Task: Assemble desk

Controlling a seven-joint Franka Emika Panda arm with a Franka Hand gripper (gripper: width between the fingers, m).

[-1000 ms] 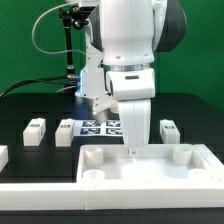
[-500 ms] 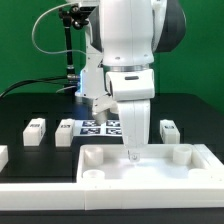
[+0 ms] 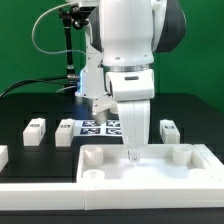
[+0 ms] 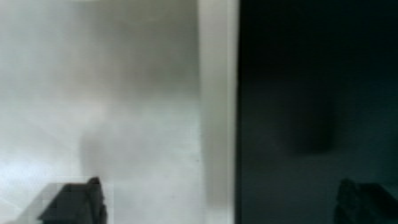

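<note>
Standing at the far rim of the tabletop panel [image 3: 150, 178], which lies on the black surface [image 3: 25, 105] in the foreground of the exterior view, the end effector [image 3: 132, 152] is released, its fingers [image 4: 71, 202] wide apart and empty. We judge that any sideways move this low could catch the rim and skew the panel. We cannot tell whether they touch it; the wrist view is blurred.
</note>
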